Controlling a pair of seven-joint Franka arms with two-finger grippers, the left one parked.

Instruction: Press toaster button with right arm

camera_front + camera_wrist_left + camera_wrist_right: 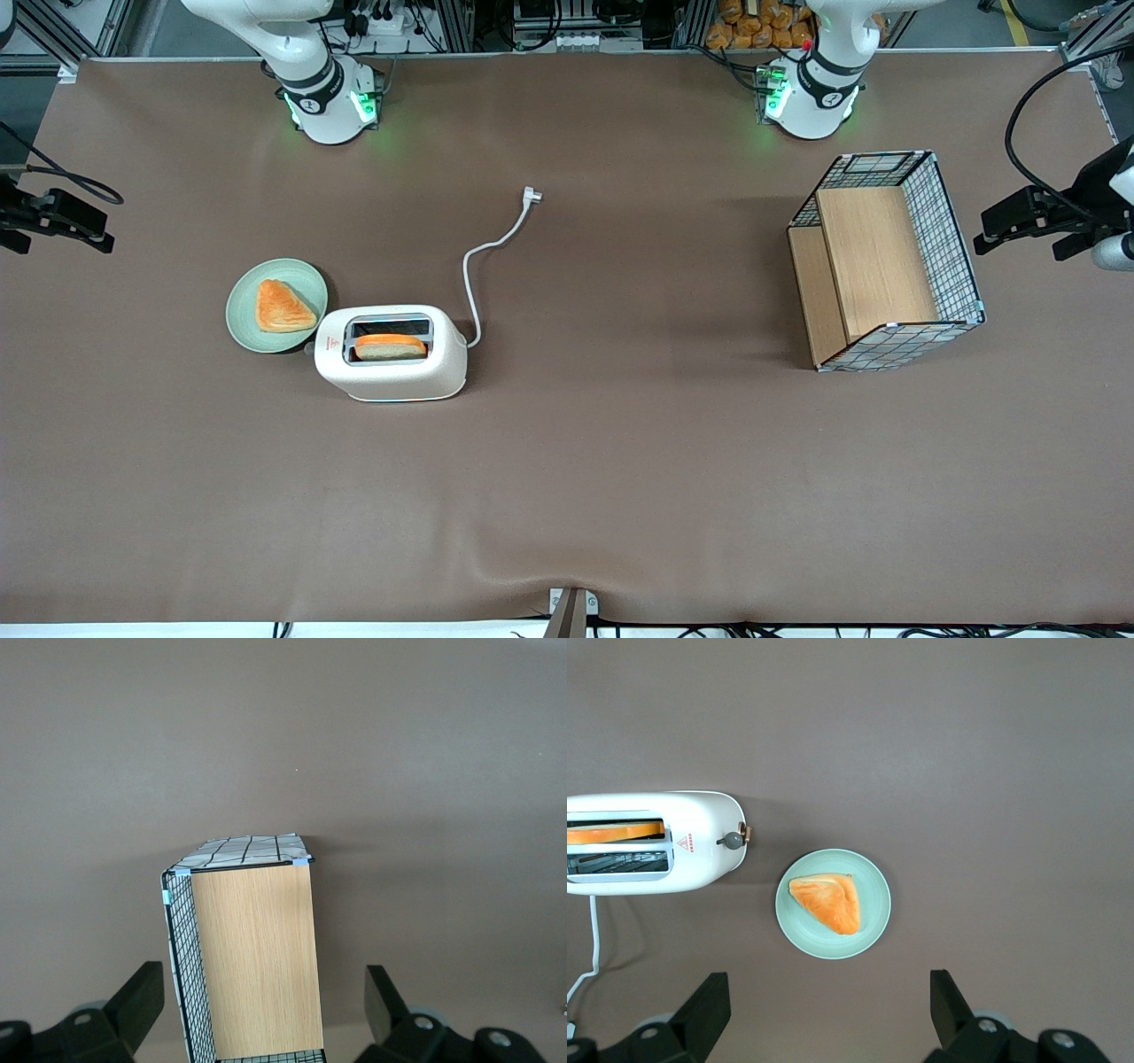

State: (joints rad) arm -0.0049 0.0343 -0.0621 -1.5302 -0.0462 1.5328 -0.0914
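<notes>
Toaster (390, 365) sits on the brown table (620, 478), and we see a slice of bread (391, 346) standing in the slot nearer the front camera, its orange crust poking up. Its other slot shows dark. We spot the red triangle (689, 843) on top, at the narrow end that faces the plate. From that same end the button (732, 840) sticks out, a small grey nub, and nothing is touching it.

Just beside that end lies a pale green plate (241, 312) with a wedge of pastry (282, 307) on it. We follow the white cord (470, 282) curling away from the toaster's other end to its plug (531, 196), loose on the table.

Our gripper (830, 1010) hangs high above the table, well apart from the toaster, looking straight down on plate and button. Its two black fingers (709, 1010) stand wide apart, holding nothing.

Toward the parked arm's end of the table we see a wire basket (952, 239) lying on its side, wooden panels inside.
</notes>
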